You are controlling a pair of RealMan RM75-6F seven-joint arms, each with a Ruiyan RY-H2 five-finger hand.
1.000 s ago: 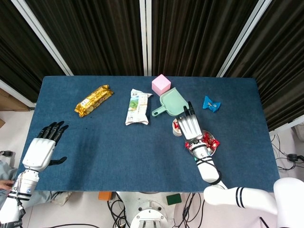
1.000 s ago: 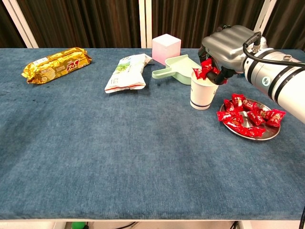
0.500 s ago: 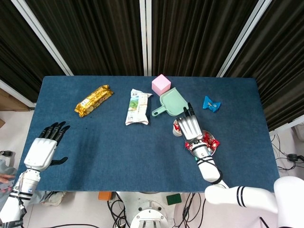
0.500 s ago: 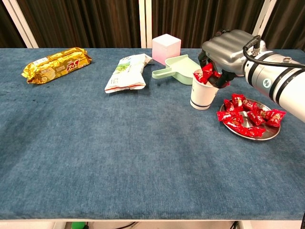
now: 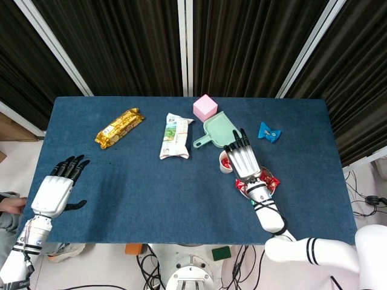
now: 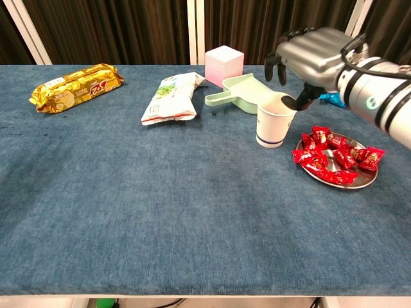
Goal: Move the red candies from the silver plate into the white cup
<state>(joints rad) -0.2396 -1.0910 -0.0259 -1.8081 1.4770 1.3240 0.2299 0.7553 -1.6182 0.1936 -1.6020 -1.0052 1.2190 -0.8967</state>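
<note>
Red candies point(image 6: 334, 156) in crinkly wrappers heap the round silver plate point(image 6: 368, 181); right hand point(image 6: 308, 54) hovers spread, empty, above the white cup point(image 6: 274, 120).

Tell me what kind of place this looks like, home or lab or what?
Most likely a robotics lab or data-collection room, not a home. A table covered in blue cloth stands before dark curtains, loose cables trail on the floor, and snack packs are laid out like props.
</note>
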